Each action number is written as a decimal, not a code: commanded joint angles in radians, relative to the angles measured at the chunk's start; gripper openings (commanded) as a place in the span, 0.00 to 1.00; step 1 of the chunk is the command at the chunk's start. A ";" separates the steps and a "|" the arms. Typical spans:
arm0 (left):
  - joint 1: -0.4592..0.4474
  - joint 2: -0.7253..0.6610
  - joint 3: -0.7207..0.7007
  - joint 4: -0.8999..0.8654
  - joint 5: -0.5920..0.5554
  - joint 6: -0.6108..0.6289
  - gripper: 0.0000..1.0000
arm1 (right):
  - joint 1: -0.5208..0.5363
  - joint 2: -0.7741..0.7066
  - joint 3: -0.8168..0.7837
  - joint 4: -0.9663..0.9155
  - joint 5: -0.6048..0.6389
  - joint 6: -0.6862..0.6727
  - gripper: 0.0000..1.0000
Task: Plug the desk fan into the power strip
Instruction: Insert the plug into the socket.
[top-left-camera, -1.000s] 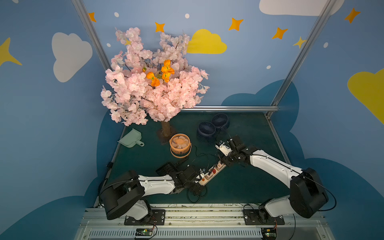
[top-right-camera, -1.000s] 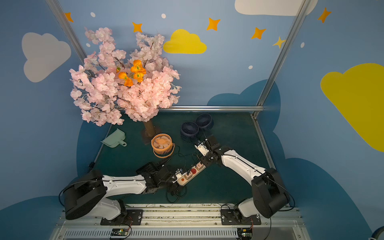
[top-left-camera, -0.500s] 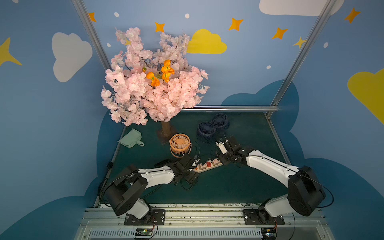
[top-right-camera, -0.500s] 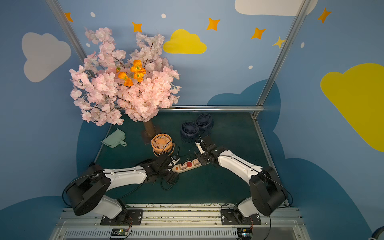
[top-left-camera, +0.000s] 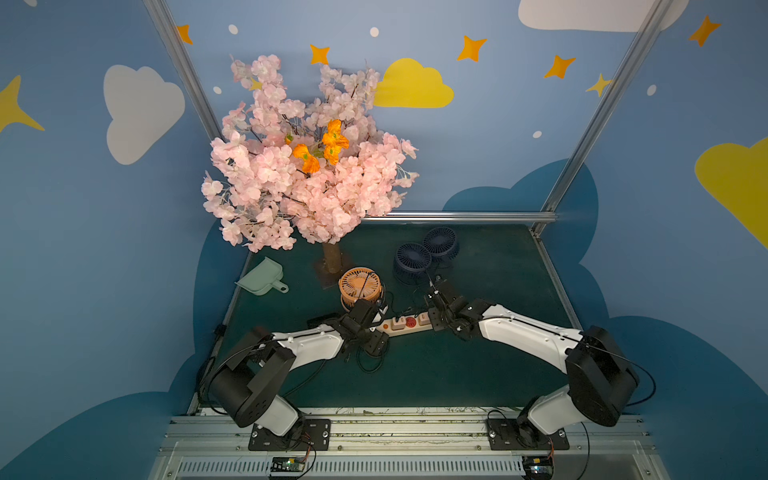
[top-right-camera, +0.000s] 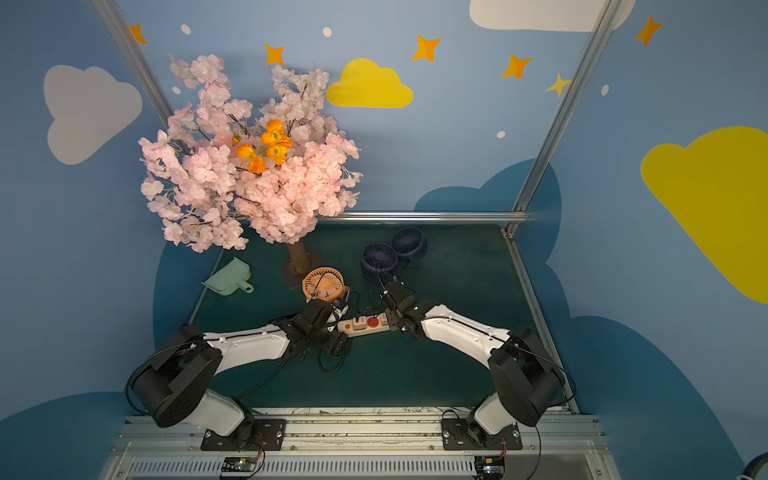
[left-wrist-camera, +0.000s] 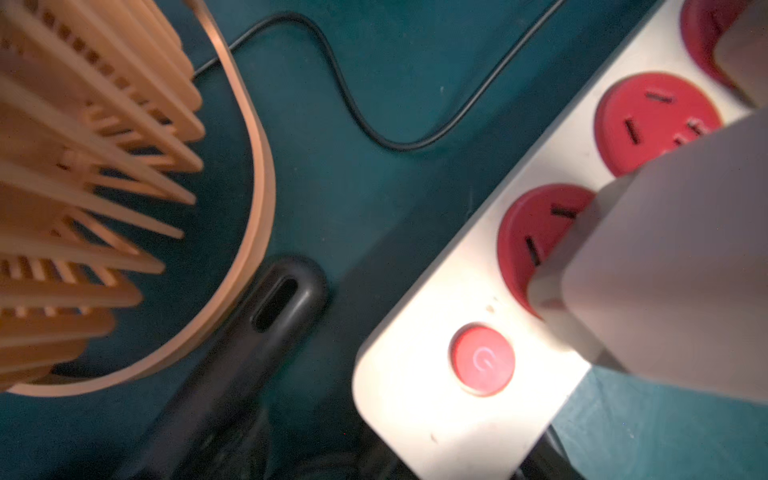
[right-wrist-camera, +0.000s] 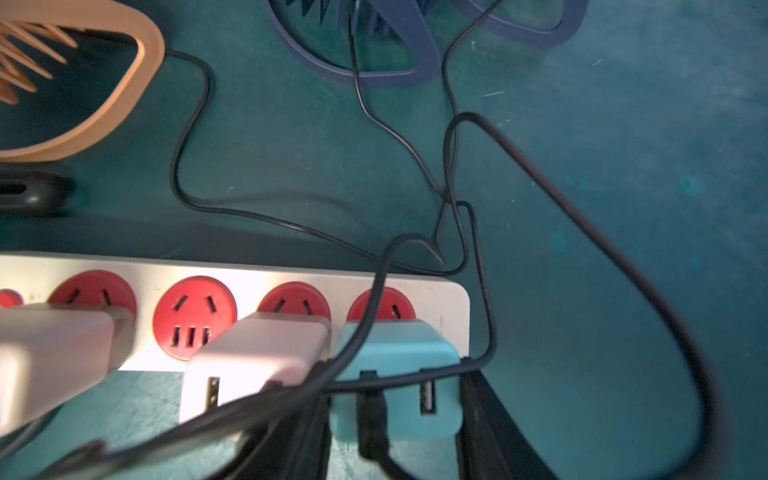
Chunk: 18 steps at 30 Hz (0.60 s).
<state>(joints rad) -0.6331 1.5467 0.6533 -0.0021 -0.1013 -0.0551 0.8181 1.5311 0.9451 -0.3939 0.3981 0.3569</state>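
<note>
The cream power strip (top-left-camera: 405, 331) (top-right-camera: 365, 331) lies across the green mat between both arms. Its red button (left-wrist-camera: 482, 359) is at the left end. White adapters (right-wrist-camera: 257, 349) fill two sockets and one red socket (right-wrist-camera: 194, 318) is free. My right gripper (top-left-camera: 436, 320) (right-wrist-camera: 395, 374) is shut on a teal USB adapter (right-wrist-camera: 395, 353) that stands on the end socket, with a black cord plugged into it. My left gripper (top-left-camera: 372, 328) straddles the button end, open; one finger (left-wrist-camera: 266, 307) stands on each side of the strip. The orange desk fan (top-left-camera: 360, 286) stands just behind it.
Two navy fans (top-left-camera: 412, 258) (top-left-camera: 439, 242) stand behind the right gripper, their thin cords (right-wrist-camera: 449, 166) tangling toward the strip. A pink blossom tree (top-left-camera: 307, 178) and a mint dustpan (top-left-camera: 262, 282) are at the back left. Black cord loops (top-left-camera: 370, 361) lie near the left wrist.
The strip has swung from a diagonal to nearly level and sits farther back. My left gripper followed to its button end and narrowed slightly. My right gripper moved left with the strip's other end.
</note>
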 joint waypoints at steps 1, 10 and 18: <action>0.032 0.029 0.039 0.016 0.007 -0.024 0.83 | 0.041 0.061 -0.094 -0.132 0.020 0.029 0.00; 0.053 0.066 0.063 0.020 0.063 -0.024 0.74 | 0.022 0.110 -0.117 -0.096 -0.030 0.037 0.00; 0.058 0.053 0.060 0.013 0.065 -0.021 0.74 | 0.019 0.204 -0.141 -0.043 -0.082 0.093 0.00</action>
<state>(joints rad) -0.5873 1.5860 0.6937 -0.0078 -0.0441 -0.0608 0.8295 1.5803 0.8894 -0.2661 0.4541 0.4675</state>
